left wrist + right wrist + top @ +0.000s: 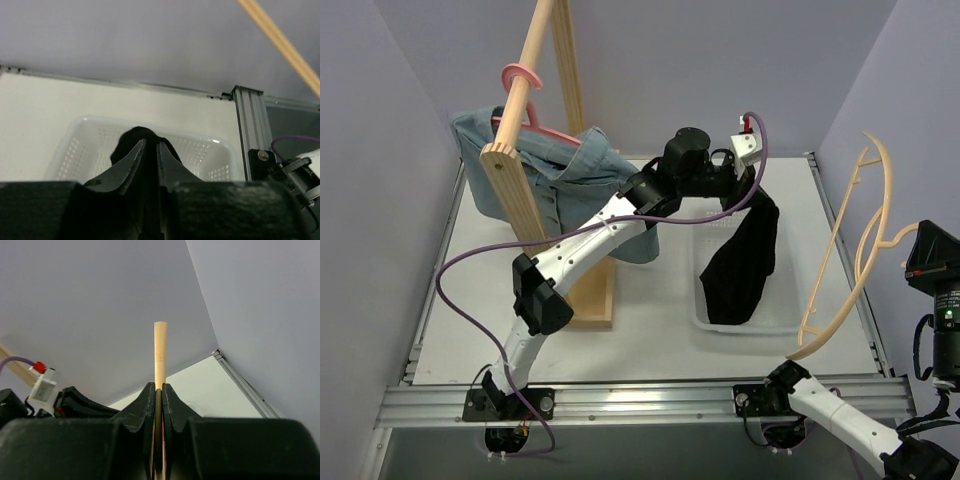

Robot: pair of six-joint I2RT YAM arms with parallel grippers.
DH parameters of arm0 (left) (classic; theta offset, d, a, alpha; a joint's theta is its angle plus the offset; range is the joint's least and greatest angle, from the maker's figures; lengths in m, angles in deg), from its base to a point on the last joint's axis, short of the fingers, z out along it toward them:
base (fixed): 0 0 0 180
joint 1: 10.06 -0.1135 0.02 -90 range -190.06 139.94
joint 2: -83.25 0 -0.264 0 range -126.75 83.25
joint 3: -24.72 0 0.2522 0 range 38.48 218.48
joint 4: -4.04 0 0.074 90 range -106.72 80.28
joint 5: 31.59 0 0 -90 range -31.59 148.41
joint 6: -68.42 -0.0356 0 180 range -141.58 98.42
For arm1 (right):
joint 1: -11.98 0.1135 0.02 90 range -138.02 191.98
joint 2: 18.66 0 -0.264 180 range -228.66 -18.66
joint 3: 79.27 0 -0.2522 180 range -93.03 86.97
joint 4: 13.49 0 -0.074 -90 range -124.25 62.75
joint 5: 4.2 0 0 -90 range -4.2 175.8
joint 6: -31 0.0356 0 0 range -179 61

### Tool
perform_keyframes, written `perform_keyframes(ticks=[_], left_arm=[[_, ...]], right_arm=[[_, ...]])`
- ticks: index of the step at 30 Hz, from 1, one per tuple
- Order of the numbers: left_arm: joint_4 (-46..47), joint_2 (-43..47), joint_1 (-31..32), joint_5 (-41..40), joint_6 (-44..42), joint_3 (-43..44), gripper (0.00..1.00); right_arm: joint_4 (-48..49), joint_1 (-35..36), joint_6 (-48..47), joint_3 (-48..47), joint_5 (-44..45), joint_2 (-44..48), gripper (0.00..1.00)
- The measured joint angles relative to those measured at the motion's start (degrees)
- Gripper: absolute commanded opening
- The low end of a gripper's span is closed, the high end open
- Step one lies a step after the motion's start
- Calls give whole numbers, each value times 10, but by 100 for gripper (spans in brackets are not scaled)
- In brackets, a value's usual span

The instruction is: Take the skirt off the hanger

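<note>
At the far left, a denim garment [560, 180] is draped on a wooden rack [515, 190]. The black skirt [745, 260] is pinched at its top in the clenched left tool [150, 150] and hung over a white basket [90, 145] on the table [470, 310]. Well apart to the right, the bare hanger [160, 350] is clamped in the right tool [160, 392].

1. The skirt [740, 265] is matt black cloth.
2. The hanger [160, 350] is smooth, peach-coloured plastic.
3. The basket [210, 155] is white perforated plastic, slightly glossy.
4. The rack [520, 195] is bare, pale wood.
</note>
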Motion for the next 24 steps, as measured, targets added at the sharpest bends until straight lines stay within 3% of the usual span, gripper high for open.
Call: perform_keyframes(ticks=[1,2,3,9,14,24], left_arm=[[-2,-1,-2,0,5,-17,32],[-2,-1,-2,-3,9,-35,54],[1,0,-1,-6,13,-55,97],[5,52,16,-98,30,-236,94],[-32,120,59,-179,5,-276,94],[0,431,122,-227,-19,-370,94]], right_arm=[[-3,0,0,0,-3,-1,0],[-9,0,1,0,-7,-2,0],[-14,0,1,0,-12,-3,0],[-71,0,21,-16,-77,-32,0],[-134,0,53,-17,-148,-50,0],[-222,0,95,15,-319,-43,0]])
